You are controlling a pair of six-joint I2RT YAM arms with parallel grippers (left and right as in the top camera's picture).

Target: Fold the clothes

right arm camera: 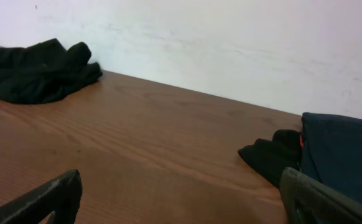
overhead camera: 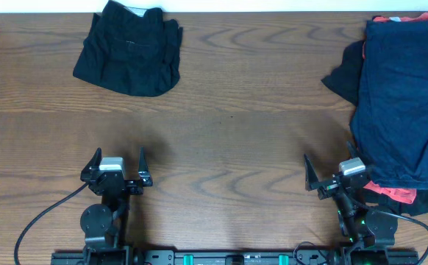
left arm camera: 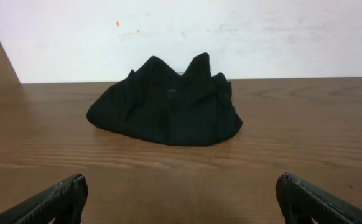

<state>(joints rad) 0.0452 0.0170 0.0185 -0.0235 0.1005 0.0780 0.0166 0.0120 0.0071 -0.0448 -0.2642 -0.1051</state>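
Black shorts (overhead camera: 129,50) lie folded in a bundle at the far left of the table, a white label showing at the back edge; they also show in the left wrist view (left arm camera: 166,109) and the right wrist view (right arm camera: 35,70). A pile of clothes sits at the right edge: a large navy-blue piece (overhead camera: 405,96) on top, another black piece (overhead camera: 344,77) sticking out to the left, a small red piece (overhead camera: 390,193) under the near end. My left gripper (overhead camera: 117,168) is open and empty near the front edge. My right gripper (overhead camera: 330,174) is open and empty beside the pile.
The wooden table (overhead camera: 236,132) spans the view, with a white wall (left arm camera: 231,31) behind its far edge. Cables run from both grippers out to the sides and down to the front edge.
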